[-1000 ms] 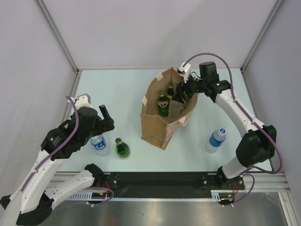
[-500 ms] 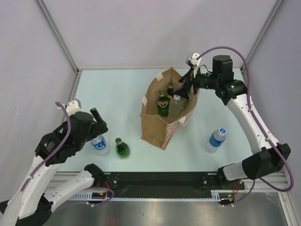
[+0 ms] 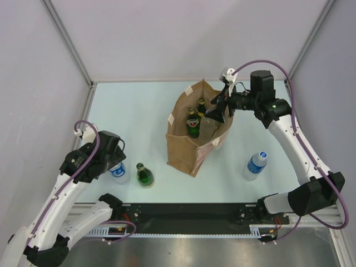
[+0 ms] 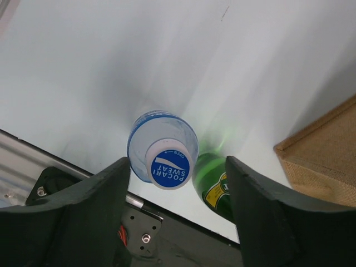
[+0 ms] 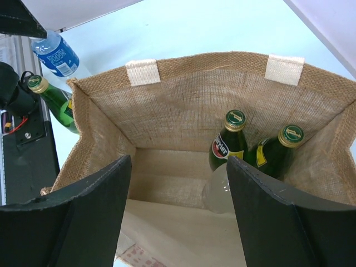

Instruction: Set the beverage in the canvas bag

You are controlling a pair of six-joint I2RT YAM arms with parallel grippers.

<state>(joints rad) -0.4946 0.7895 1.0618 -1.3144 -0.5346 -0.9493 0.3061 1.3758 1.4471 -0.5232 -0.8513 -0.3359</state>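
Pale blue table [image 3: 139, 105], upright canvas bag [image 3: 186, 153], green bottle [image 3: 145, 175], 2 water bottles [image 3: 256, 165] [image 3: 118, 171]

We are looking at a robotics lab cell: a pale table [image 3: 139, 105] boxed in by plain white panels [image 3: 183, 39] on aluminium posts [image 3: 65, 39], with a white left arm [image 3: 61, 189] and a white right arm [image 3: 295, 150] bolted to a black rail [image 3: 189, 211] along its near edge, beside a steel plate [image 3: 222, 253].
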